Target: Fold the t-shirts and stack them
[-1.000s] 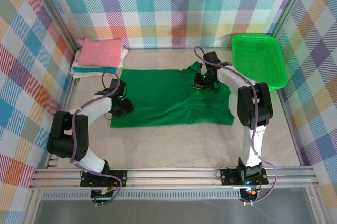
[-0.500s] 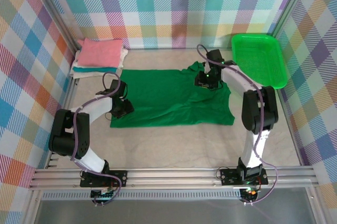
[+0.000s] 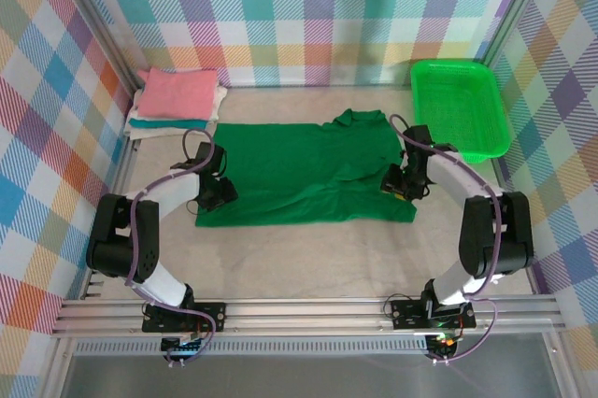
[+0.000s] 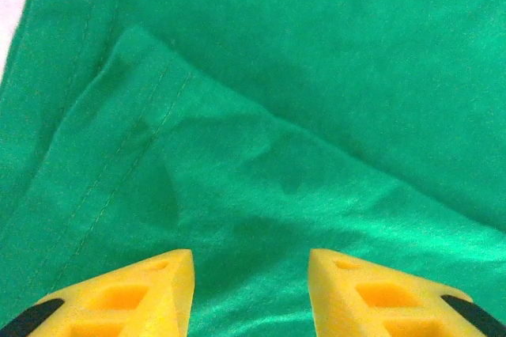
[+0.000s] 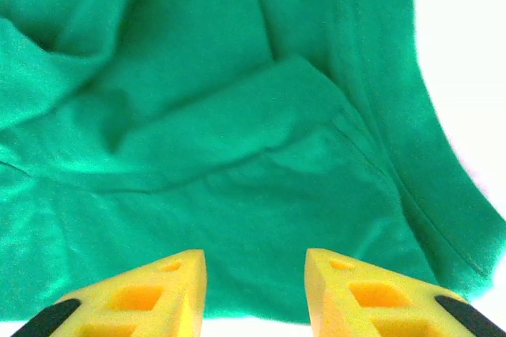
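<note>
Fold of the green shirt, read from left to right. At the far left corner of the table (image 3: 308,258) lies the stack (image 3: 176,99) of folded shirts, pink on top, white and teal below.

The left tool (image 3: 218,194) stands low over the left end of the green shirt (image 3: 299,169), which lies spread lengthwise across the middle of the table. In the left wrist view its yellow fingers (image 4: 126,297) stand partly apart above a flap with a stitched hem. No cloth is seen pinched between them.

The right tool (image 3: 397,190) stands over the near right corner of the same shirt, fingers (image 5: 364,293) likewise partly apart and empty. The cloth below them is rumpled in several soft ridges, and the shirt's edge runs just beside the fingertips. The basket (image 3: 460,104) sits at the far right, apart from the shirt.

Judged step: taking hold of the two ends of the shirt for the next fold. To do it well:

- Each tool should close on every layer at its end, hem included, not the top ply alone.
- The right tool should bite inside the edge so that the cloth cannot slip out.
- Both should rise together and level, keeping the cloth taut between them, so that the right-hand rumples draw flat.
- Edge should be laid onto edge before release.

No brand, label or legible writing appears on the shirts or the basket.
</note>
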Tool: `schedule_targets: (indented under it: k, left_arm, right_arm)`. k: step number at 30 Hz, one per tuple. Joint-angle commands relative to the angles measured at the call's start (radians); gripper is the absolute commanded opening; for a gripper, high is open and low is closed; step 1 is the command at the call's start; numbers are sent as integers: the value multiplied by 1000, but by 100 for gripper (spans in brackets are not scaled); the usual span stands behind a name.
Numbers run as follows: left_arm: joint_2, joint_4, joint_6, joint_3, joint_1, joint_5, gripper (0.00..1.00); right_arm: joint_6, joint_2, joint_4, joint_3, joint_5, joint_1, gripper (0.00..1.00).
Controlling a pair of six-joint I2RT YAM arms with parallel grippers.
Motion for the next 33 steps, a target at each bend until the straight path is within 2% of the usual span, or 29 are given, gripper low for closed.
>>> schedule_targets:
  k: [1, 8, 11, 14, 20, 25, 31, 33]
  left_arm:
    - [-37, -28, 12, -54, -9, -25, 43]
    - [32, -10, -19, -79, -5, -38, 44]
    - [43, -9, -24, -81, -5, -56, 44]
    - [50, -21, -24, -78, 1, -74, 44]
    - [46, -35, -15, -75, 33, -78, 44]
    - [53, -39, -4, -69, 49, -78, 44]
    - [75, -39, 14, -53, 52, -72, 45]
    - [81, -34, 21, -48, 52, -60, 45]
  right_arm:
    - [1, -28, -57, -30, 18, -12, 41]
    - [-14, 41, -8, -69, 39, -13, 41]
    - [-20, 52, 0, -80, 76, -12, 32]
    - [-26, 51, 16, -100, 84, -24, 16]
    - [-7, 4, 26, -135, 39, -96, 0]
    - [-3, -35, 11, -155, 42, -167, 0]
    - [3, -74, 35, -160, -57, -185, 2]
    - [2, -85, 45, -154, -82, -180, 24]
